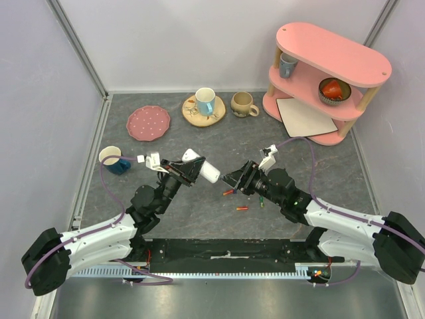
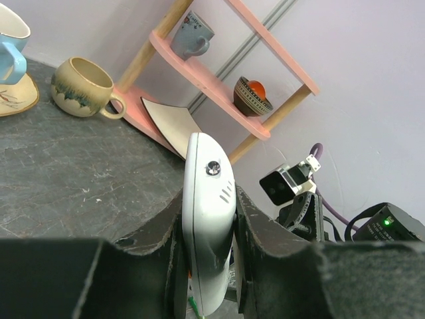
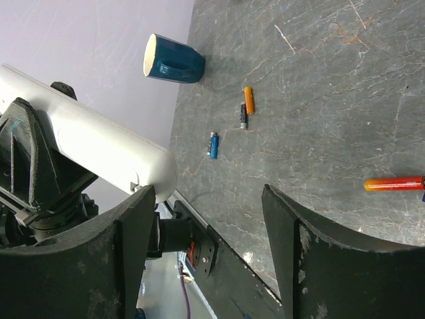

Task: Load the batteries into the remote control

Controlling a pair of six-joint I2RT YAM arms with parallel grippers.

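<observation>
**A:** What does the top view give?

**B:** Both arms at once. The left gripper [image 1: 188,169] is clenched on the remote control [image 1: 204,171] and holds it off the table [image 1: 199,211]. The remote's free end points at the right gripper [image 1: 234,179], near it but apart. That gripper's jaws are spread with nothing in them. Loose batteries lie by it: a red-orange battery [image 1: 229,192] just beside its fingertips, and another red-orange battery [image 1: 242,209] and a green battery [image 1: 261,204] below it, toward the arm bases.

**A:** And the left wrist?

**B:** The grip up close. The remote control [image 2: 209,226] stands edge-on in the left gripper [image 2: 211,199], with the fingers [image 2: 255,229] pressing both its sides. Beyond the gripper are a beige mug [image 2: 83,86] and a pink shelf [image 2: 199,73] holding a bowl [image 2: 252,98], with a beige board [image 2: 169,123] at the shelf's foot.

**A:** The right wrist?

**B:** The right gripper [image 3: 207,199] is released, with tabletop and part of the left arm showing between its fingers [image 3: 126,252]. The remote control [image 3: 99,143] ends just beside one fingertip, and I cannot tell whether they touch. Only this view shows an orange battery [image 3: 249,100], a dark battery [image 3: 244,116] and a blue battery [image 3: 214,144], all ahead of the gripper toward a teal mug [image 3: 174,60]. A red-orange battery [image 3: 393,183] lies out past the other finger.

**A:** The surroundings?

**B:** The tabletop is dark grey, stone-patterned and scratched. Pale lilac walls [image 1: 166,40] enclose it.
</observation>
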